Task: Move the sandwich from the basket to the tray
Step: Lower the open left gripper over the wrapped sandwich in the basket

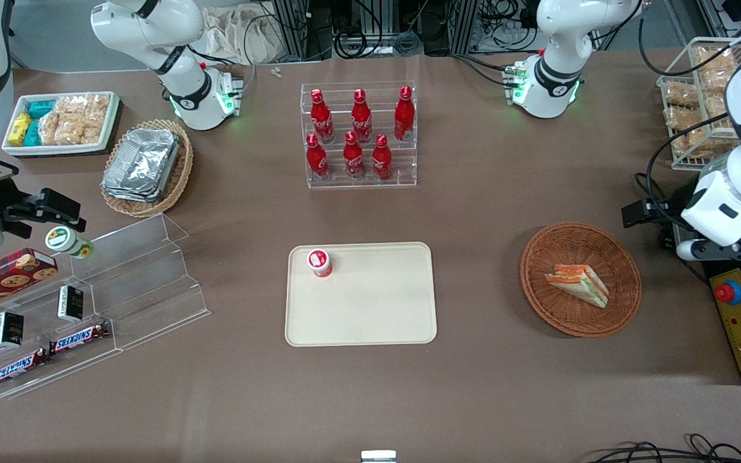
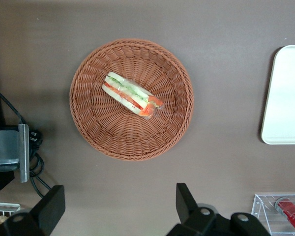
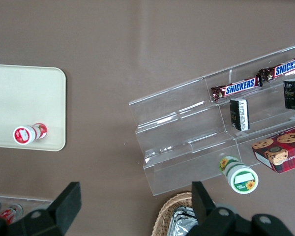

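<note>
Look first at the flat cream plastic tray (image 1: 370,302), in the middle of the table, with a small red-and-white cup (image 1: 320,262) in one corner and lots of bare room. Your clear-wrapped triangle sandwich (image 2: 132,93) lies in the round reddish-brown wicker basket (image 2: 174,128), its long side slanting, its pointed end toward the tray. Your gripper (image 2: 118,209) hangs above the table just outside the rim, fingers wide apart, holding nothing.
</note>
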Controlling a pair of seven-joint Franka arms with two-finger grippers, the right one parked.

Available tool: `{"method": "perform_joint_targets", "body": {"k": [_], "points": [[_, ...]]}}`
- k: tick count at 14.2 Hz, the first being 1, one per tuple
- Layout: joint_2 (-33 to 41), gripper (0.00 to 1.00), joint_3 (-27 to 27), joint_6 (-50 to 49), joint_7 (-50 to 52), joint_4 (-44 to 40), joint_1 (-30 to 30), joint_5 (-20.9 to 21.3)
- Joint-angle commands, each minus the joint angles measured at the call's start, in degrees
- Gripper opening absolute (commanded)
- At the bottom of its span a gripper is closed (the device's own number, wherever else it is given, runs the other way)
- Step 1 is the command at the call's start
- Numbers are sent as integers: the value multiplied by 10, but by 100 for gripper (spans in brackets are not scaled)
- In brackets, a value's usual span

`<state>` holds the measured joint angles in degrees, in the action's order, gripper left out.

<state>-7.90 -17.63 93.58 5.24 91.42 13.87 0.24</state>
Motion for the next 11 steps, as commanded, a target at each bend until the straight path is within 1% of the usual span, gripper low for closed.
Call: {"method": "perform_joint_targets", "body": {"k": [1,3,5,6,8,10,11], "points": [[-19,100,3,-19,7,-27,-6,2],[-34,100,1,-20,14,-35,-7,5],[-34,100,-1,-8,98,-13,-9,42],[-33,100,-1,22,135,1,-9,36],[-26,100,0,76,203,50,-6,7],[-19,100,2,131,266,99,-5,-5],[-19,100,2,153,331,116,-4,-6]]}}
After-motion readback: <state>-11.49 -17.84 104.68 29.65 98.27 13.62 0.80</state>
